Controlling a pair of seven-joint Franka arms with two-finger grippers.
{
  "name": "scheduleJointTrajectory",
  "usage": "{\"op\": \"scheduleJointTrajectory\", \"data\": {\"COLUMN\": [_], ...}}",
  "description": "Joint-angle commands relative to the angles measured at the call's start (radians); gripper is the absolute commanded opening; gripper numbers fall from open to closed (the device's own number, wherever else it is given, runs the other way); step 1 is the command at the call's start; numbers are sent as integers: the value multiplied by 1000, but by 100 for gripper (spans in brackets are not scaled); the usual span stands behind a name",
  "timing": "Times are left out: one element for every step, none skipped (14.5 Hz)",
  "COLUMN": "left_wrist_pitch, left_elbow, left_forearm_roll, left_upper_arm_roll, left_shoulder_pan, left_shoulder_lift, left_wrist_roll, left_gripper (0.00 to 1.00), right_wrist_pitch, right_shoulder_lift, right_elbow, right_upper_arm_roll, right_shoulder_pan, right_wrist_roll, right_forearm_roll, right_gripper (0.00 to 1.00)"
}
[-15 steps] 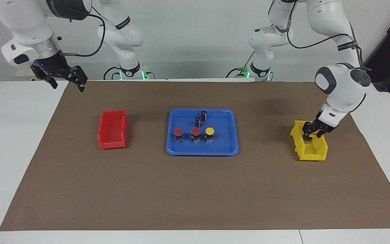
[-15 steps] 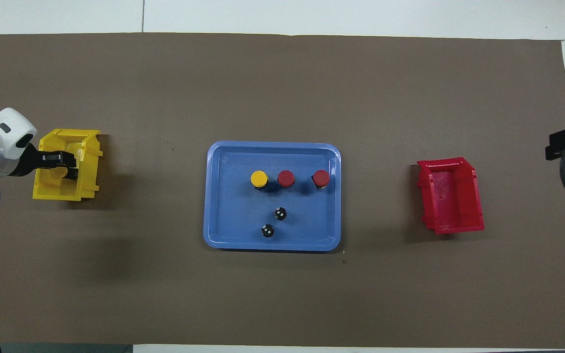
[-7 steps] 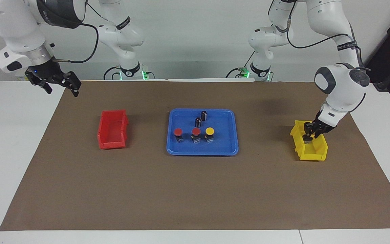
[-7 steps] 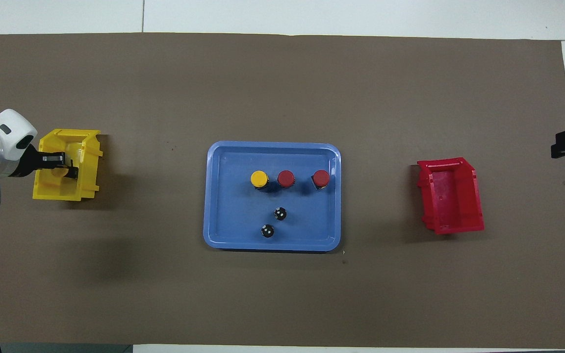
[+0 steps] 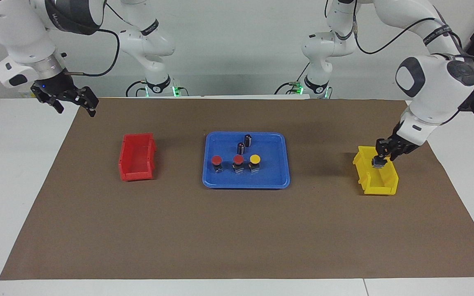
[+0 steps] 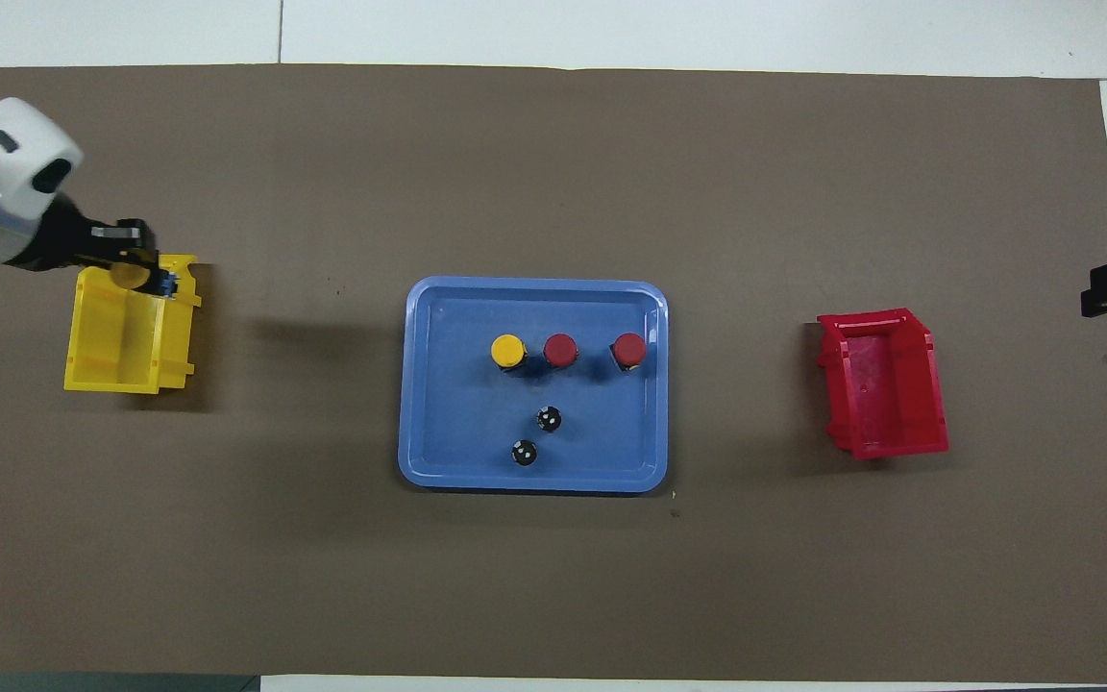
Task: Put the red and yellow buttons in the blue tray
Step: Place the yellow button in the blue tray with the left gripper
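Observation:
The blue tray lies mid-table. In it stand two red buttons and one yellow button in a row; from overhead they show as yellow, red and red. My left gripper is shut on the second yellow button and holds it just above the yellow bin. My right gripper is open and empty, raised over the mat's edge at the right arm's end, where it waits.
Two dark capless cylinders stand in the tray, nearer to the robots than the buttons. A red bin sits toward the right arm's end. A brown mat covers the table.
My left gripper has risen out of the yellow bin with the yellow button in it. My right gripper drew back slightly toward its end of the table.

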Motion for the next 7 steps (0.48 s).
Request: {"op": "scheduleJointTrajectory", "data": {"left_wrist_pitch": [62,94,126,167,189,198,215], "left_elbow": [-20,-31,-59,-89,-106,-115,-117], "left_forearm_roll": [21,13,1,-26,-49,-60,-62], "left_upper_arm_roll": [4,4,4,4,4,4,4], "left_shoulder_pan": [-182,-245,-283,-313,-336,-365,-396], "left_shoulder_lift": [34,40,43,43,45,51,64], "left_wrist_roll": [-244,-333,-361,-368,-369,-379,-421], "left_gripper": [1,1,1,1,1,1,1], "right_wrist_pitch": [-5,-3,-2,0,-2,-3,-3], "right_shoulder_lift": [-25,-25,-25,-25,-25,-25,-25], "right_elbow": [-27,-24,-24,-24,-24,-24,-24], "right_upper_arm_roll": [-2,0,0,0,0,-2,-2], "right_shoulder_pan": [0,-1,-1,-1,-1,-1,-4], "right_wrist_roll": [-30,-31,-32,-32,-32,-32,-32], "right_forearm_roll": [11,11,11,11,11,11,11], "right_gripper": [100,100,100,100,100,100,100]}}
